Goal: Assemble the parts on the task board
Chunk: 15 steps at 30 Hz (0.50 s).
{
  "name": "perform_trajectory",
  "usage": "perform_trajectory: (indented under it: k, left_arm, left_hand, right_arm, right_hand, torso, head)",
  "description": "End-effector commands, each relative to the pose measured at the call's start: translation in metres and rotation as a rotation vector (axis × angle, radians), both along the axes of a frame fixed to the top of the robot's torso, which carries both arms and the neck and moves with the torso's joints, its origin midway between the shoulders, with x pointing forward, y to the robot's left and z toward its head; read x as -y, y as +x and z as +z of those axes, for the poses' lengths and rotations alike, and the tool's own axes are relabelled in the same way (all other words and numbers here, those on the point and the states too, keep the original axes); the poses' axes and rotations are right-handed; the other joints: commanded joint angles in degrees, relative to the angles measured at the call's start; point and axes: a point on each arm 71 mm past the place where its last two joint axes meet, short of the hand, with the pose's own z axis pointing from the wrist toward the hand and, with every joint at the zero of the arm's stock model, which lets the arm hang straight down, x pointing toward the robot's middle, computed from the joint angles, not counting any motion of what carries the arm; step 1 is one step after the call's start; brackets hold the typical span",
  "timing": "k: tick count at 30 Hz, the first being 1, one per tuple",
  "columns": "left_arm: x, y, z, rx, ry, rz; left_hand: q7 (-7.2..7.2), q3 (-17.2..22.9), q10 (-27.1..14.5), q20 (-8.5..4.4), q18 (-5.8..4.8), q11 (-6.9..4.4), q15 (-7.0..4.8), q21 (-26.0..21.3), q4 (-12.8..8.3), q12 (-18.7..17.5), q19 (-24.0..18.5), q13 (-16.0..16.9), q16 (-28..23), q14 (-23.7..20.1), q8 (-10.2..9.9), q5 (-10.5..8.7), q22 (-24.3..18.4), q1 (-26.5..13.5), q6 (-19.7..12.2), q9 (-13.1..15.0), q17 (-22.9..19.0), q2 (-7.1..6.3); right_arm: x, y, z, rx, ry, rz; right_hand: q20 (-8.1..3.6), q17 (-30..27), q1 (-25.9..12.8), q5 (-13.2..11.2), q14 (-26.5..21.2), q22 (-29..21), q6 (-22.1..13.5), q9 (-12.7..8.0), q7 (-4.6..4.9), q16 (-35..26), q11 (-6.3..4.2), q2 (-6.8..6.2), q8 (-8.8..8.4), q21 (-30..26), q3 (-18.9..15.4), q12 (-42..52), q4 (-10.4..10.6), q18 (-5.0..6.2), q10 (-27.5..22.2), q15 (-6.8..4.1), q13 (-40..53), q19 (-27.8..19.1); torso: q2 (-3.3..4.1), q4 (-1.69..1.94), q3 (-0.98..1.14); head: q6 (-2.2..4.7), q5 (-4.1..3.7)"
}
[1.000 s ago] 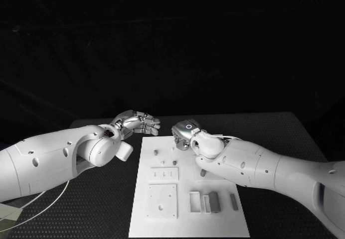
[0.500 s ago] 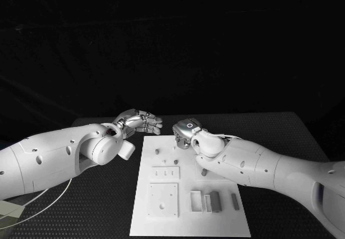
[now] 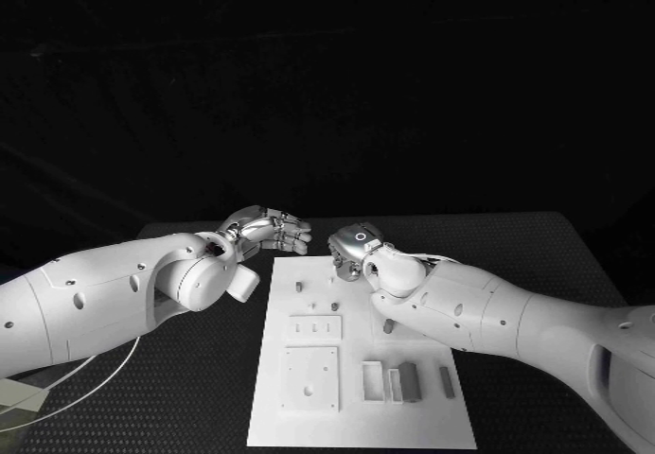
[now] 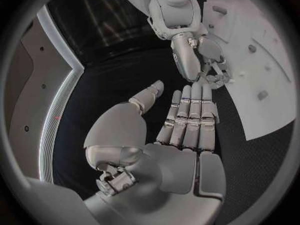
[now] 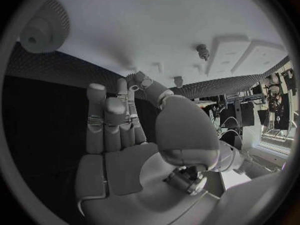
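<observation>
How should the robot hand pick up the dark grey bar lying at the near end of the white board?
Probably by its two long sides, coming straight down from above. The dark grey bar lies flat on the task board, long and thin, its right side clear, though another bar lies close on its left.

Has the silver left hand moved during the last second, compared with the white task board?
No, hardly at all. The silver left hand has stayed in almost the same place, judged against the far left corner of the white task board.
</observation>
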Motion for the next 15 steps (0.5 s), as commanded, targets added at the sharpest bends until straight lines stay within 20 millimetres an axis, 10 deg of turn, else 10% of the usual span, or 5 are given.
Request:
perform_trajectory:
  k: [1, 15]
  left_arm:
    - [0.0029, 0.0000, 0.0023, 0.005, -0.009, -0.019]
    - [0.0045, -0.0001, 0.0024, 0.005, -0.009, -0.022]
  left_hand:
    - [0.15, -0.01, 0.38, 0.18, -0.56, -0.01, 0.29, -0.36, 0.30, -0.40, -0.29, 0.07, -0.22, 0.01, -0.26, -0.33, -0.05, -0.28, 0.10, -0.04, 0.06, -0.05]
    - [0.16, -0.03, 0.40, 0.18, -0.56, 0.00, 0.30, -0.41, 0.31, -0.49, -0.29, 0.11, -0.30, 0.03, -0.31, -0.33, -0.04, -0.30, 0.12, -0.04, 0.11, -0.06]
  right_arm:
    - [-0.0022, 0.0009, -0.0008, -0.005, -0.005, 0.007]
    - [-0.0081, -0.0003, -0.0024, -0.014, -0.001, 0.017]
  right_hand:
    - [-0.27, -0.07, 0.41, 0.17, -1.91, 1.37, 0.44, 0.10, 0.12, 0.33, -0.47, 0.10, 0.04, 0.21, 0.48, 0.12, 0.01, 3.55, 0.92, -1.49, 0.14, 0.19]
    - [-0.25, -0.11, 0.38, 0.17, -1.95, 1.36, 0.45, 0.15, 0.14, 0.37, -0.47, 0.11, -0.05, 0.28, 0.50, 0.07, 0.01, 3.55, 0.91, -1.48, 0.23, 0.12]
  torso:
    - [-0.01, 0.00, 0.03]
    - [0.01, -0.11, 0.03]
  head:
    - [0.07, -0.04]
    - [0.24, 0.27]
